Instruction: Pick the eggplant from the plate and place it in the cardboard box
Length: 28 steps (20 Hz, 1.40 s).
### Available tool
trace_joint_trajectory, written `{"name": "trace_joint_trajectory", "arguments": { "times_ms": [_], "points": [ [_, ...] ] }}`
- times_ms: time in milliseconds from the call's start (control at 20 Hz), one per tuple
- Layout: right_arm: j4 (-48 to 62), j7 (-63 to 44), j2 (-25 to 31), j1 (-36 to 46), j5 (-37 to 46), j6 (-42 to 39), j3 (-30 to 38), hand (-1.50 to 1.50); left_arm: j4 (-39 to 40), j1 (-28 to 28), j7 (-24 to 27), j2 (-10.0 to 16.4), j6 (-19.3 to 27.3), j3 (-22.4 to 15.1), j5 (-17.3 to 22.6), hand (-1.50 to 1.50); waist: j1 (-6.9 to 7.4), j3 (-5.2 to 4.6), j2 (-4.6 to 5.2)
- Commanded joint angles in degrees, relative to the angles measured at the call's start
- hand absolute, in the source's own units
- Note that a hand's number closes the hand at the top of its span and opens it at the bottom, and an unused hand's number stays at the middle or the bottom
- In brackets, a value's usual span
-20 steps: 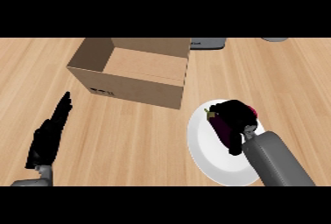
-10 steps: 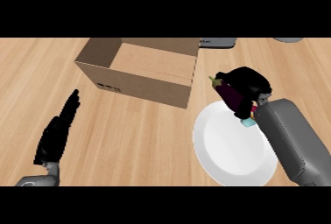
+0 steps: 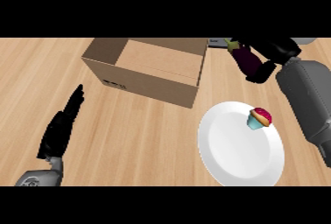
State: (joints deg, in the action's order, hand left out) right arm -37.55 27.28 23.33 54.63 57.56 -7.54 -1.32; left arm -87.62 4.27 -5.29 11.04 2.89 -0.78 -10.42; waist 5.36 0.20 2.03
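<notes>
My right hand point(image 3: 271, 57) is shut on the dark purple eggplant point(image 3: 244, 60) and holds it in the air to the right of the cardboard box point(image 3: 145, 78), above the counter beyond the plate. The box stands open at the upper middle. The white plate point(image 3: 236, 151) lies at the lower right with a small cupcake point(image 3: 259, 118) on it. My left hand point(image 3: 61, 124) rests open at the lower left, fingers straight and pointing up.
A grey object point(image 3: 217, 41) shows at the top edge behind the box, partly hidden by the eggplant. Bare wooden counter point(image 3: 135, 140) lies between the left hand and the plate.
My right hand has lifted the eggplant off the plate and carried it up towards the box's right side. The cupcake on the plate is now uncovered. The left hand stays put.
</notes>
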Motion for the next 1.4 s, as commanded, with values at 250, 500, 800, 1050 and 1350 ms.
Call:
{"name": "trace_joint_trajectory", "arguments": {
  "times_ms": [250, 500, 800, 1050, 1350],
  "points": [
    [8.62, 18.04, -1.44, 11.50, -14.97, -9.00, 11.34, 1.50, 0.70, -0.55, -0.13, -1.45, 1.47, -0.32, -0.81, 0.00, -1.19, -0.08, -0.61],
    [15.35, 20.49, -3.56, 17.06, -15.78, -10.48, 12.52, 1.50, -1.07, -2.70, 0.24, 0.03, -0.37, 0.40, 0.19, 0.00, -1.45, -0.15, -0.90],
    [19.87, 15.84, -7.28, 25.15, -15.33, -11.26, 12.50, 1.50, -2.30, -3.44, 0.30, 0.03, -0.81, 1.14, 1.04, 0.00, -1.88, -0.21, -1.14],
    [22.10, 9.28, -12.79, 29.96, -15.01, -6.66, 12.96, 1.50, -2.07, -1.93, -1.66, 0.12, -0.47, 0.46, -0.63, 0.00, -1.73, -0.22, -1.02],
    [25.17, 2.75, -21.31, 32.23, -12.84, -2.37, 11.07, 1.50, -1.04, -2.24, -0.64, -0.12, -0.49, 0.74, -0.62, 0.00, -1.69, -0.27, -0.95]
  ]
}}
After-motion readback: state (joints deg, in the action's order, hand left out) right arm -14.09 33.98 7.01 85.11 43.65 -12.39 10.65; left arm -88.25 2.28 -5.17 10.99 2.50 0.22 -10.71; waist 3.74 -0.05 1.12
